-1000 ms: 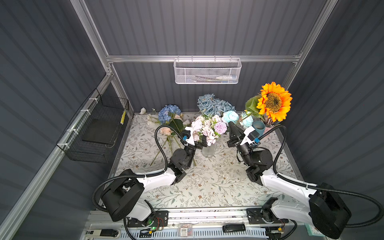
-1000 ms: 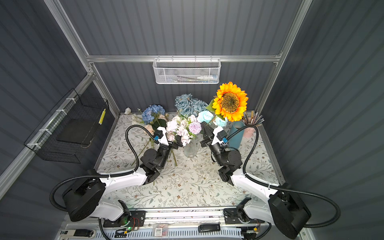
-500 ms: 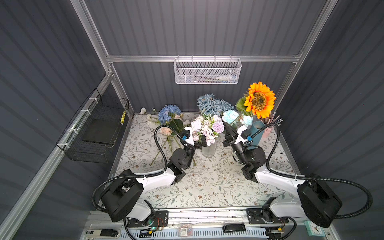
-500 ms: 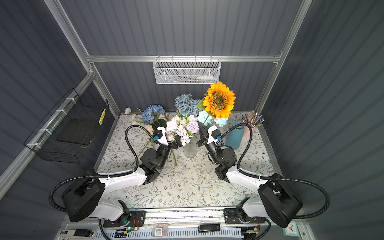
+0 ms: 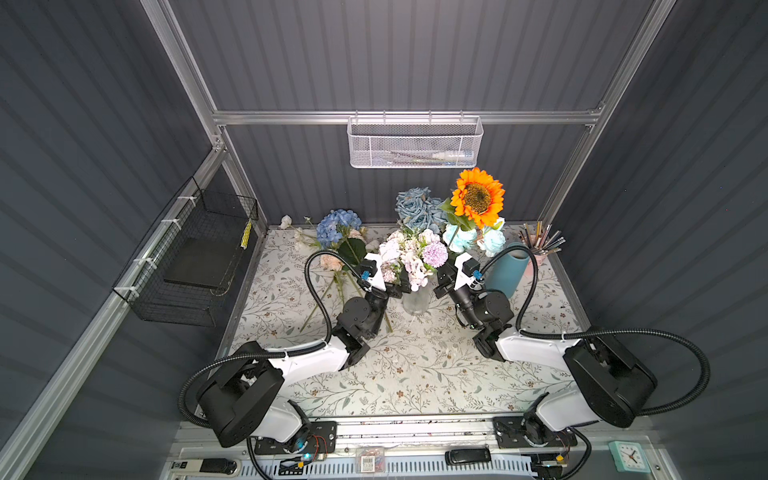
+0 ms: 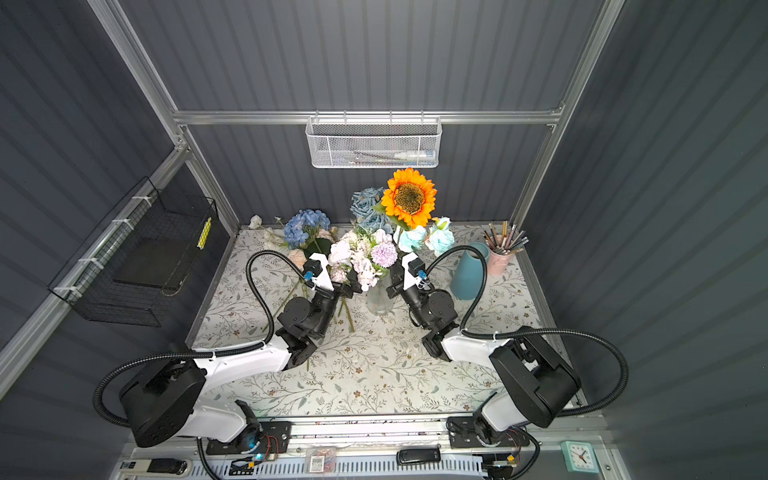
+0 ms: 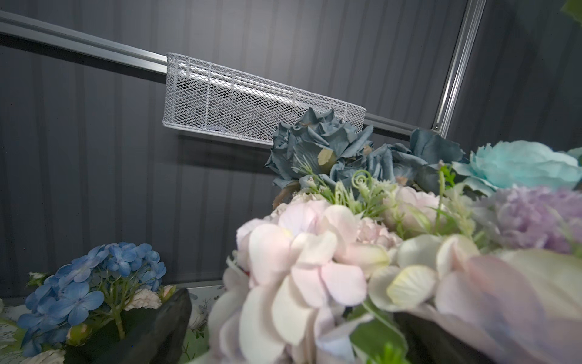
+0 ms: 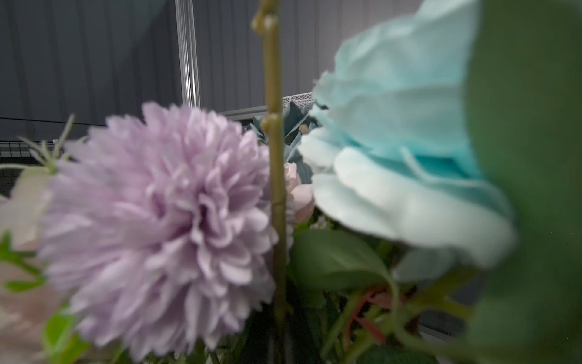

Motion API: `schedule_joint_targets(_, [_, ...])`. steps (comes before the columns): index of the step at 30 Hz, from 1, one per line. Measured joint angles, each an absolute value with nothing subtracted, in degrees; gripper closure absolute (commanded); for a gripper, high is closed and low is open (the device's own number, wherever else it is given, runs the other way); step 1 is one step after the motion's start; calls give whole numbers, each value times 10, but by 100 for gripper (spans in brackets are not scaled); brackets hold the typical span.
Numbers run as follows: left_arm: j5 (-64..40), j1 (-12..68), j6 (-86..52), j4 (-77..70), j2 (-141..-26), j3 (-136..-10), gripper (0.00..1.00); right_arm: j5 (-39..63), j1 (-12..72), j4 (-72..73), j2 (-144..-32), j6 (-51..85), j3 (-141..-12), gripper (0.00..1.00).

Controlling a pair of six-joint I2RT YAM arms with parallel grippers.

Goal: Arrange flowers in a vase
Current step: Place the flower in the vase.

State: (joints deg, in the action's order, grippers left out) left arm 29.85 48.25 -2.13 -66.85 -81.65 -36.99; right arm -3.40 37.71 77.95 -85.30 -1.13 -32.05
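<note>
A clear glass vase (image 5: 415,302) (image 6: 380,298) stands mid-table with a pink, white and lilac bunch (image 5: 411,255) in it. My right gripper (image 5: 442,281) (image 6: 392,283), just right of the bunch, is shut on the stem (image 8: 274,189) of an orange sunflower (image 5: 477,197) (image 6: 409,197) that rises above the other flowers. The stem's lower end is hidden. My left gripper (image 5: 397,284) (image 7: 293,331) is open at the bunch's left, and its dark fingers (image 7: 157,327) flank pale pink blooms (image 7: 302,271). A lilac bloom (image 8: 163,227) and an aqua bloom (image 8: 409,157) fill the right wrist view.
A blue hydrangea (image 5: 338,226) and peach blooms lie at the back left. Dusty-blue roses (image 5: 417,205) stand behind the vase. A teal vase (image 5: 507,270) and a pink pencil cup (image 5: 540,247) stand at the right. A white mesh basket (image 5: 415,143) and a black wire basket (image 5: 195,257) hang on the walls.
My right arm has carried the sunflower leftward, from above the teal vase to beside the bunch in the glass vase. The left arm has stayed still.
</note>
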Motion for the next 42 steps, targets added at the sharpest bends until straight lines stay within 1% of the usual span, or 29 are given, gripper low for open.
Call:
schedule_joint_targets(7, [298, 482, -26, -668, -816, -369, 0, -39, 381, 772, -854, -16, -321, 89])
schedule_joint_targets(8, [298, 482, -26, -668, -816, -369, 0, -39, 381, 767, -852, -16, -321, 86])
schedule_joint_targets(10, [298, 482, -27, -668, -816, -369, 0, -41, 381, 754, -844, -15, -319, 66])
schedule_joint_targets(11, [298, 482, -28, -668, -816, -369, 0, -41, 381, 746, -838, -18, -317, 59])
schedule_joint_targets(12, [298, 482, -28, -668, -816, -369, 0, -42, 381, 740, -831, -21, -314, 54])
schedule_joint_targets(17, [298, 482, -28, -667, -816, -369, 0, -43, 381, 703, -782, -27, -293, 51])
schedule_joint_targets(23, [298, 482, -32, -664, -815, -369, 0, -43, 381, 637, -700, -31, -270, 44])
schedule_joint_targets(28, [298, 482, -32, -660, -815, -369, 0, -43, 381, 582, -629, -40, -267, 45])
schedule_joint_targets(34, [298, 482, -32, -656, -815, -369, 0, -44, 381, 555, -578, -52, -267, 58])
schedule_joint_targets(35, [298, 482, -32, -656, -815, -369, 0, -44, 381, 552, -578, -53, -268, 62])
schedule_joint_targets(39, [298, 482, -32, -656, -815, -369, 0, -43, 381, 554, -588, -65, -272, 85])
schedule_joint_targets(40, [298, 482, -33, -656, -815, -369, 0, -42, 381, 557, -592, -63, -272, 89])
schedule_joint_targets(42, [298, 482, -33, -654, -813, -369, 0, -42, 381, 561, -603, -67, -275, 93])
